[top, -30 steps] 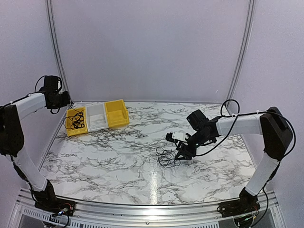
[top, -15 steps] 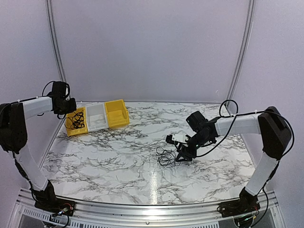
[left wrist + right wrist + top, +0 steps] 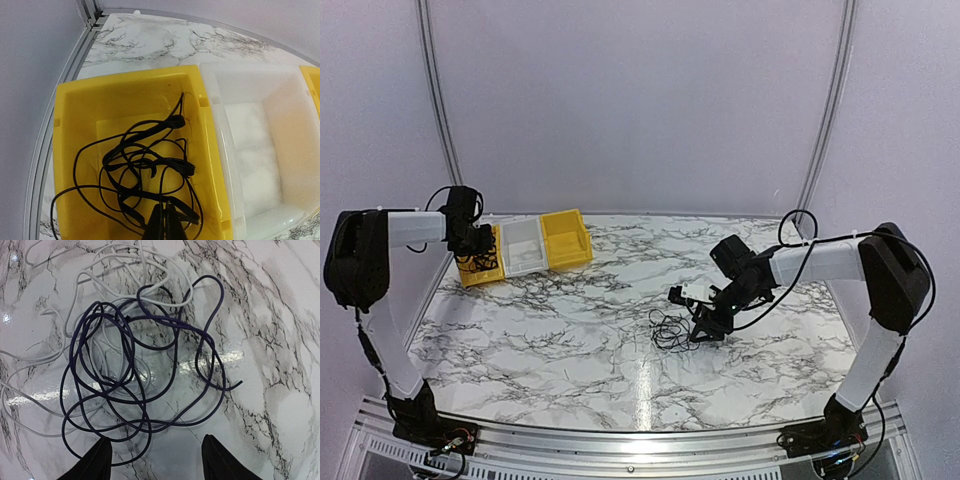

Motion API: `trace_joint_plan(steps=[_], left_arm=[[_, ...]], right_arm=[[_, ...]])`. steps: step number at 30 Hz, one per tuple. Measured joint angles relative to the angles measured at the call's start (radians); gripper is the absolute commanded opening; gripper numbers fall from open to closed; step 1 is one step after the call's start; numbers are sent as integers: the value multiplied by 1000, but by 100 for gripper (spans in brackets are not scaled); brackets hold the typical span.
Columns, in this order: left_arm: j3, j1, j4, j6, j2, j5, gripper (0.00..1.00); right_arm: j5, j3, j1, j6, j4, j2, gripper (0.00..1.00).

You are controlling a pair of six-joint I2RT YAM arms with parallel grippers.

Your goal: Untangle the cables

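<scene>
— Marbled worktop (image 3: 570,340), plain pale walls, three bins in the far left corner. What is the left hand doing?

— The left hand (image 3: 162,227) hangs over the left yellow bin (image 3: 75,115), fingers drawn together to a point low in its wrist view. Loose loops of black cables (image 3: 145,165) lie right at the tips. I cannot tell whether a strand is pinched between them.

— How does that bundle lie?

— It spreads over the bin floor. One strand runs up toward the bin's far right corner, and a wide loop on the left rides against the wall.

— And beside it?

— A white bin (image 3: 260,85) touches the yellow one side to side, then a second yellow bin (image 3: 565,238) stands just beyond that. The two hands are well apart.

— The right side?

— The right hand (image 3: 157,462) is low over a tangle lying right of the worktop's middle. Its fingers are spread wide and touch nothing that shows. Beneath it a dark cable (image 3: 135,375) coils in several overlapping rings. The heap is roughly round, with no clear long axis. The cable's free end sticks out to the right in the wrist view.

— Only the dark one?

— No. A white cable (image 3: 75,305) threads under and around the dark rings and trails off toward the left edge of that view.
</scene>
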Motion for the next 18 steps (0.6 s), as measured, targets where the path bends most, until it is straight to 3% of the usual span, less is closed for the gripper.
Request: trace_joint_plan(steps=[8, 9, 12, 18], left_arm=[[0, -13, -15, -2, 38, -42, 0], [0, -13, -18, -1, 35, -53, 3], [0, -12, -32, 2, 19, -81, 30], [0, -12, -55, 3, -84, -130, 51]], right_arm=[[1, 0, 0, 0, -6, 0, 62], [2, 0, 0, 0, -6, 0, 62], [2, 0, 0, 0, -7, 0, 62], [2, 0, 0, 0, -10, 0, 62]])
